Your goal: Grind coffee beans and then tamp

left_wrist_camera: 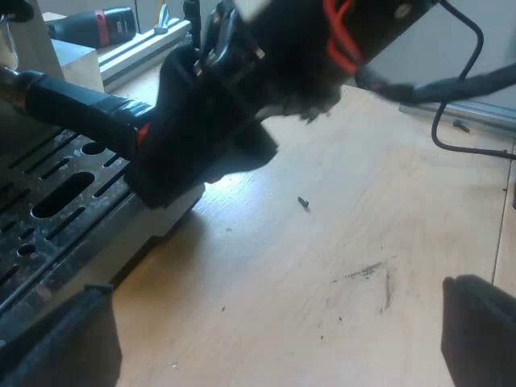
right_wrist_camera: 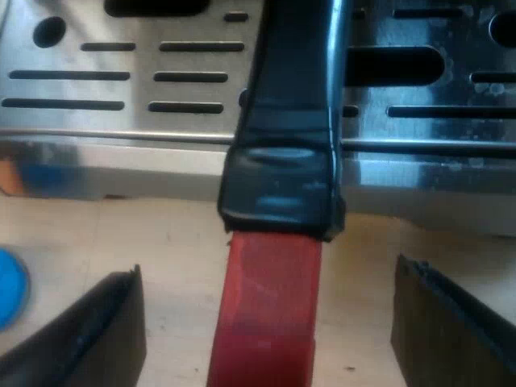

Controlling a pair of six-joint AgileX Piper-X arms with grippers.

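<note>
The holder's dark handle (left_wrist_camera: 72, 105) reaches out over the espresso machine's slotted metal drip tray (left_wrist_camera: 48, 210). In the right wrist view the dark handle (right_wrist_camera: 290, 161) ends in a red tip (right_wrist_camera: 266, 298). My right gripper (right_wrist_camera: 270, 330) is open, one finger on each side of the red end with a gap to both. From the left wrist view, the right gripper (left_wrist_camera: 173, 173) covers the handle's end at the tray's edge. My left gripper (left_wrist_camera: 274, 347) hangs open over bare wooden table, with nothing between its fingers.
A small dark screw (left_wrist_camera: 303, 202) lies on the wooden table (left_wrist_camera: 339, 242) near some scuff marks. An aluminium rail (left_wrist_camera: 145, 48) and a black and red tool (left_wrist_camera: 97, 24) lie beyond the machine. A blue round object (right_wrist_camera: 8, 286) sits on the table by the tray (right_wrist_camera: 121, 81).
</note>
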